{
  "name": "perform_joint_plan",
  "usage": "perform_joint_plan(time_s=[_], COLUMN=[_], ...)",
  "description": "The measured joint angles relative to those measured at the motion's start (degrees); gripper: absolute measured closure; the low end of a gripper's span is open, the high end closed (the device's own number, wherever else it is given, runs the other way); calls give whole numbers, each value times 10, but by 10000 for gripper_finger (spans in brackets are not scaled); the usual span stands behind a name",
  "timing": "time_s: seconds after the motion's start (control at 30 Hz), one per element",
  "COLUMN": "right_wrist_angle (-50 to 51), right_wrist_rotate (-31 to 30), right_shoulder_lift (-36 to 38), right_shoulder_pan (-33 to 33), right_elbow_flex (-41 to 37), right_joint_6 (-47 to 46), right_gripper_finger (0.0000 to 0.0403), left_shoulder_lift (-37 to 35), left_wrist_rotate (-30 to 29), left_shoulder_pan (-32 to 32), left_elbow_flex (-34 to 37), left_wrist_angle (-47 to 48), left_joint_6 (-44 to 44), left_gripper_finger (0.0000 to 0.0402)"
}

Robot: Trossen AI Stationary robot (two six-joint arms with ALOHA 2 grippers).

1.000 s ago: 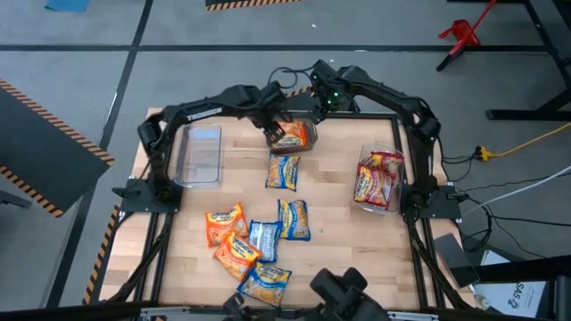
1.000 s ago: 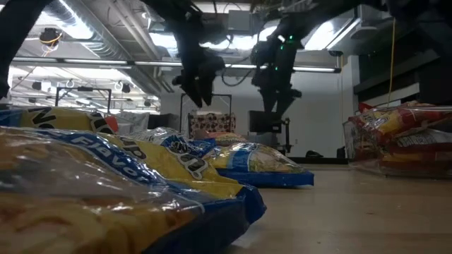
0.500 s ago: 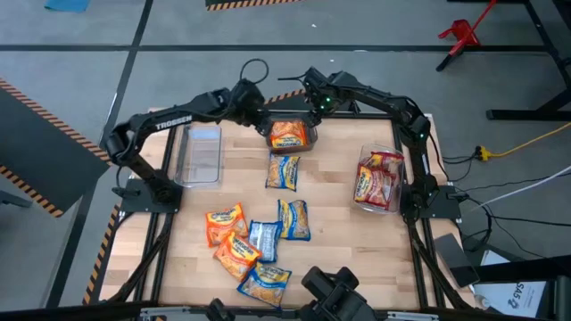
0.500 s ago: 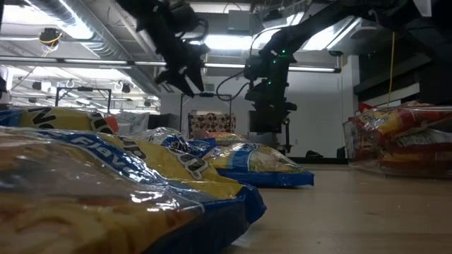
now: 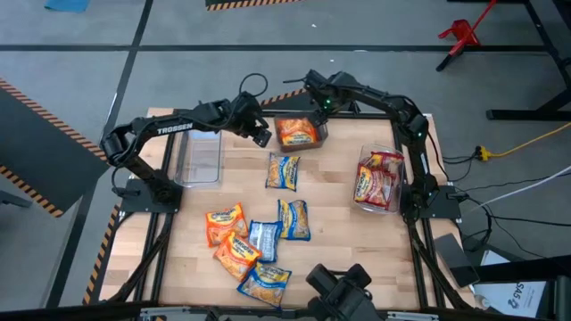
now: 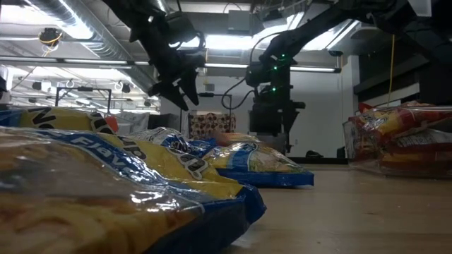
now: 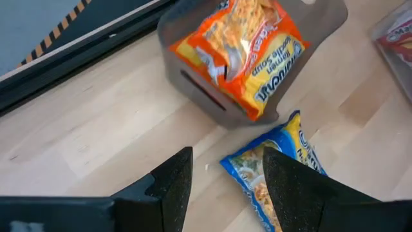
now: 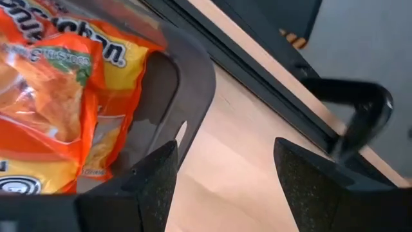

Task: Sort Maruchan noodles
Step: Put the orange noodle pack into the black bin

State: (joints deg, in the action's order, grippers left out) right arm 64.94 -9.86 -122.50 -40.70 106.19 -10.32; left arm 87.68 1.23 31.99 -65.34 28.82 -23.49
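Wooden bench (image 5: 339, 223). Dark grey bin (image 5: 301, 134) at far edge: orange packet (image 7: 248, 61), "Maruchan" legible. Loose packets (image 5: 254, 245) near front, blue-yellow one (image 5: 283, 171) mid-bench. Left pincer (image 5: 259, 134) beside bin, parted, empty. Right pincer (image 5: 314, 102) parted, straddling bin rim.

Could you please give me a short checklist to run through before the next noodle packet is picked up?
1. Left gripper open and empty: ok.
2. Right gripper open, at the rim of the dark grey plastic bin: ok.
3. Orange glossy noodle packet inside that bin: ok.
4. Blue-and-yellow flat packet lying free on the wooden table: ok.
5. Clear rectangular bin at left ready for packets: ok.
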Motion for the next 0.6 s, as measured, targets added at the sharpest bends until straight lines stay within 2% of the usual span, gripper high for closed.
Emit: perform_joint_plan(time_s=[0.2, 0.4, 0.5, 0.6], right_wrist_angle=[29, 19, -2, -6], right_wrist_rotate=[13, 1, 43, 130], right_shoulder_lift=[2, 36, 62, 94], right_shoulder_pan=[-16, -39, -47, -42], right_elbow_flex=[0, 0, 0, 0], right_joint_6=[-12, -9, 9, 41], right_gripper_finger=[162, 162, 162, 162], left_shoulder_lift=[0, -47, -90, -146], left_wrist_rotate=[3, 75, 140, 260], left_shoulder_pan=[0, 0, -1, -8], left_elbow_flex=[0, 0, 0, -1], left_wrist_angle=[-3, 0, 3, 31], left_joint_6=[1, 12, 42, 77], left_gripper_finger=[219, 219, 219, 219])
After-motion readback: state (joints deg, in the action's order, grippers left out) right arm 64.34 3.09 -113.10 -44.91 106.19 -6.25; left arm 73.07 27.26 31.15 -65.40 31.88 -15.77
